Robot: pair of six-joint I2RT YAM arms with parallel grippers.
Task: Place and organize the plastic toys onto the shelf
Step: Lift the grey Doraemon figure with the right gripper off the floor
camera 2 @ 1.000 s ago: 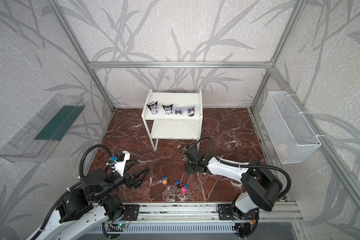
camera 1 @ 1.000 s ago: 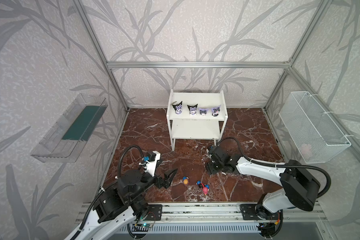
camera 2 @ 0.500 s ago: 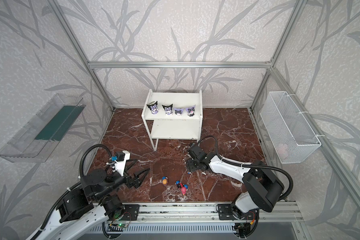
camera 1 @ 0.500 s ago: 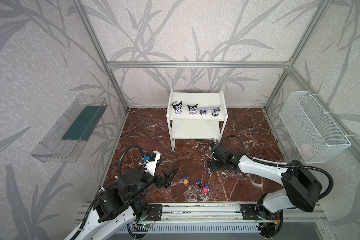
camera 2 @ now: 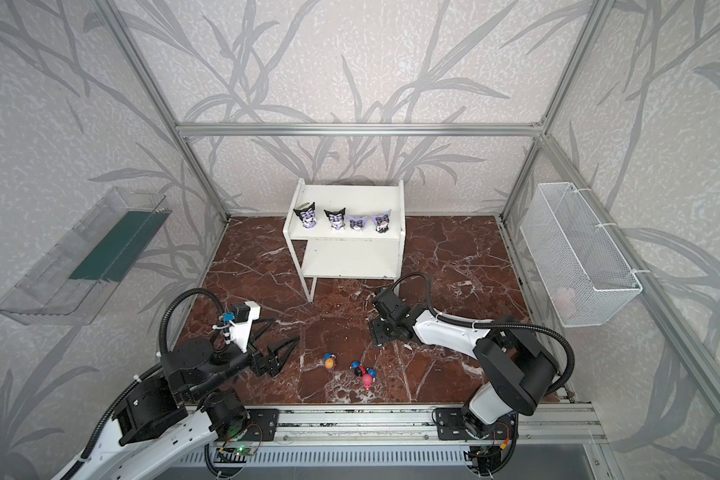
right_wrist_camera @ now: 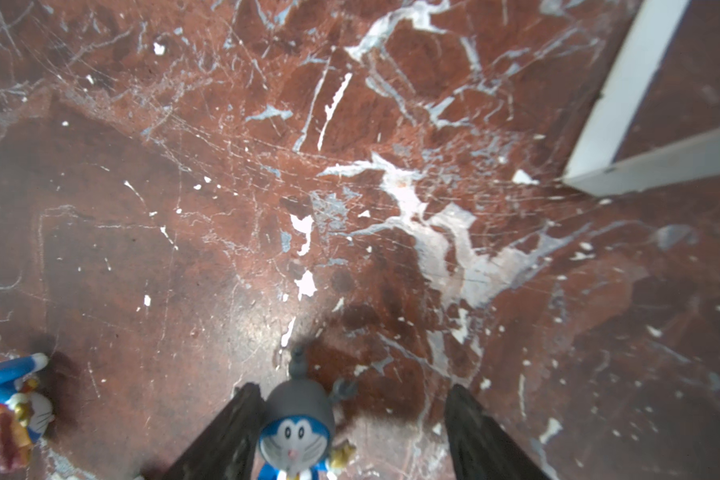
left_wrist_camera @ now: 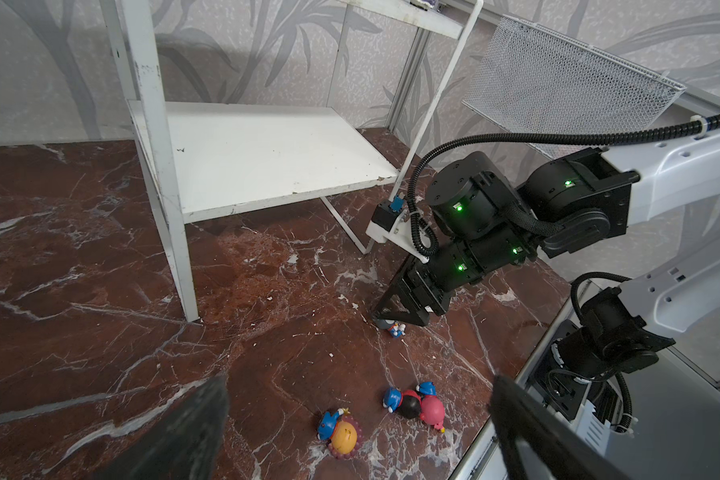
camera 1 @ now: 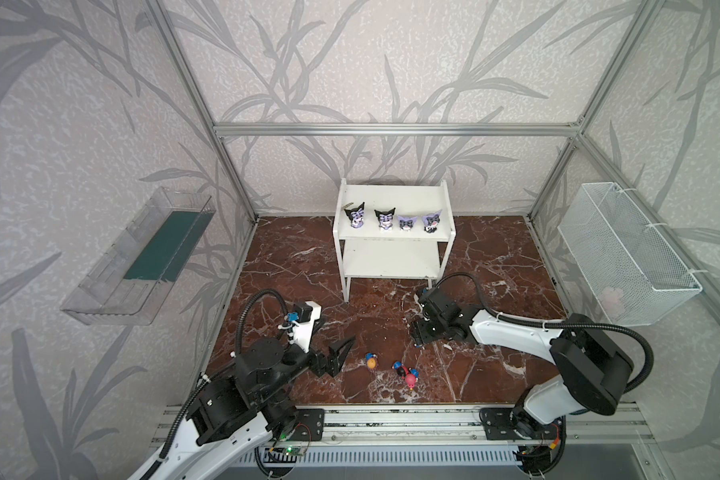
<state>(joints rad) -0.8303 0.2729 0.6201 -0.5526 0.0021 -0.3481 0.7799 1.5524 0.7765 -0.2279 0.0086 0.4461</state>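
Red-brown marble floor (camera 1: 292,266) bearing a white two-tier shelf (camera 1: 391,195), its upper board carrying four pointed-eared figurines (camera 1: 384,219) in a row, and, nearer the front, an orange-headed toy (left_wrist_camera: 344,436), a touching black-and-pink pair (left_wrist_camera: 420,408) and a grey-headed toy (right_wrist_camera: 298,409).

The site reads as a robot test cell in a laboratory, staged to look domestic. The white shelf (camera 1: 391,195) stands on a marble-patterned floor (camera 1: 292,257), boxed in by an aluminium profile frame (camera 1: 395,129) that carries leaf-print wall panels (camera 1: 329,62). In front of the shelf, a slotted aluminium rail (camera 1: 391,415) bears two cabled machines, the left arm (camera 1: 262,365) and the right arm (camera 1: 512,334), with an exposed circuit board (camera 1: 287,449) below it. A clear tray (camera 1: 113,291) hangs on the wall left of the shelf, and a wire-mesh basket (camera 1: 624,249) on the wall to its right.
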